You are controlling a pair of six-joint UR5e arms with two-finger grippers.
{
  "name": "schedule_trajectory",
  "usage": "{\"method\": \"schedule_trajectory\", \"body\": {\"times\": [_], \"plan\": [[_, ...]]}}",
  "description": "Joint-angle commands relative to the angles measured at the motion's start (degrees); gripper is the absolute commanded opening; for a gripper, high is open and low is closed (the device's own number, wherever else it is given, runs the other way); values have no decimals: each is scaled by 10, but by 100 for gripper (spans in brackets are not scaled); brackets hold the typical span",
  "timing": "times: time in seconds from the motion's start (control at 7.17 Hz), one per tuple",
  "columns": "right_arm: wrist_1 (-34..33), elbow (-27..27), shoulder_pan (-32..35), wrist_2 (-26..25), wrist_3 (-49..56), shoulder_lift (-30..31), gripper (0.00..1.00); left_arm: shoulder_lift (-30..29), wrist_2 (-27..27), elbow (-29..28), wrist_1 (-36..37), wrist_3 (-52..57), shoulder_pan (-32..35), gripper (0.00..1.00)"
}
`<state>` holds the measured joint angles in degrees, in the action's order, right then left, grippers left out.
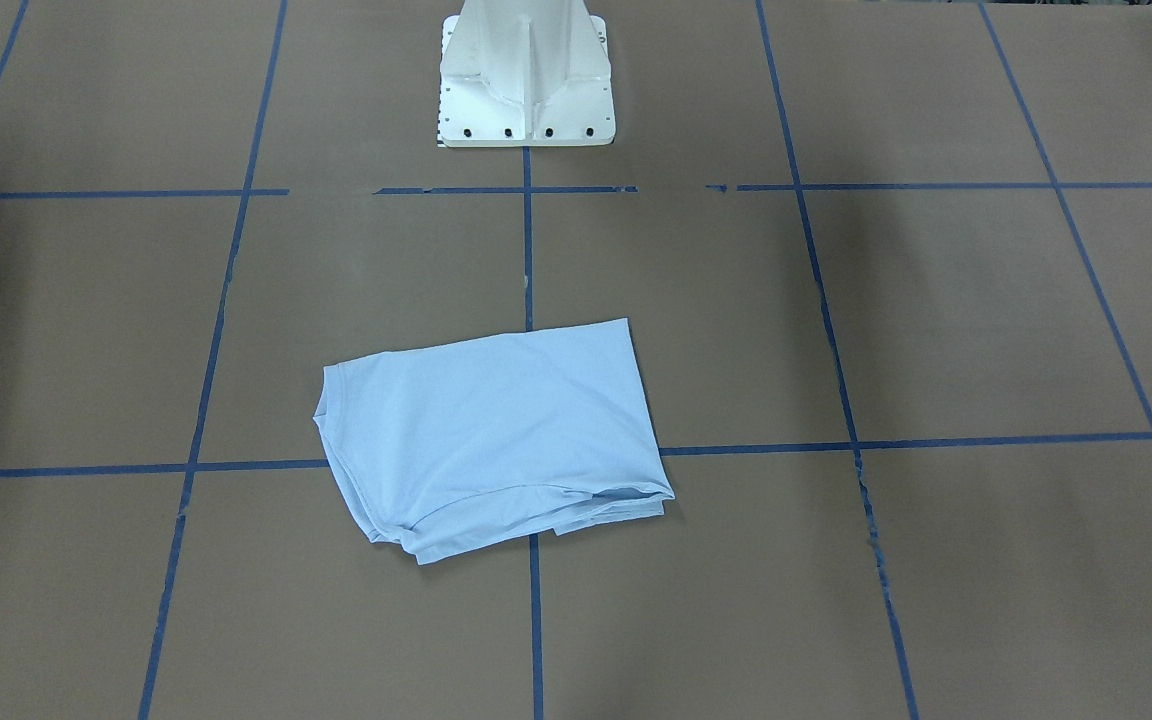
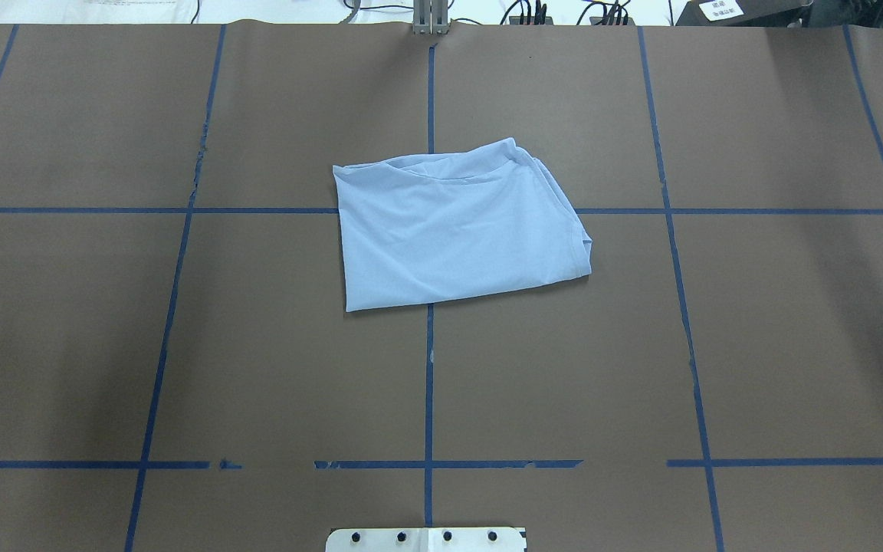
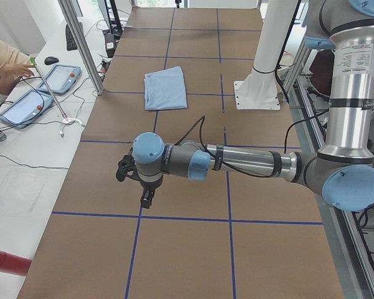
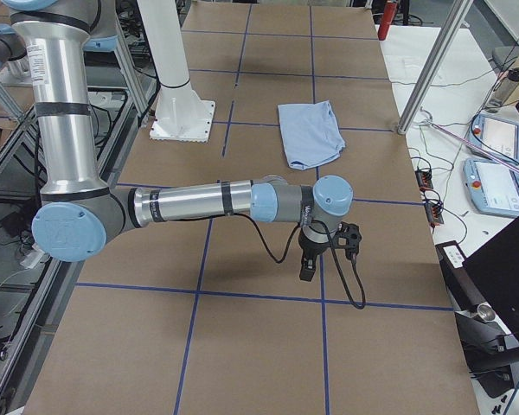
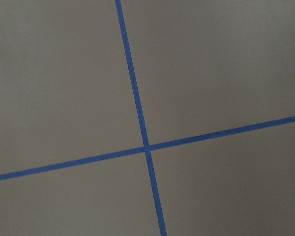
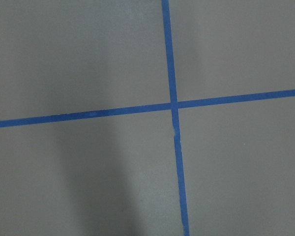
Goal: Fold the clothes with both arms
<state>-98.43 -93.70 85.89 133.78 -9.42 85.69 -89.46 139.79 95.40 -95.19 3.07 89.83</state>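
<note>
Centrally, folded light blue T-shirt on blue-taped table.

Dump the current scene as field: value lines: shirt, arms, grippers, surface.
garment: light blue T-shirt, folded into a compact, roughly rectangular stack
garment position: table centre, covering a tape crossing, in front of the pedestal base
print: not visible
left gripper: points down over bare table, far from the shirt; open or shut cannot be told
right gripper: same, toward the opposite end
surface: table in brown paper with a blue tape grid
contact: neither gripper touches the shirt
</note>
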Motion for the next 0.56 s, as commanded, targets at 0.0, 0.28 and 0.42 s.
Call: {"method": "schedule_trajectory", "body": {"times": [0.0,0.28,0.42], "plan": [[5,2,0,1,0,4,100,5,14,0,-1,0,-1,100],[6,2,-1,1,1,4,100,5,14,-1,-10,0,-1,100],[6,2,-2,0,2,4,100,7,9,-2,-31,-1,-1,100]]}}
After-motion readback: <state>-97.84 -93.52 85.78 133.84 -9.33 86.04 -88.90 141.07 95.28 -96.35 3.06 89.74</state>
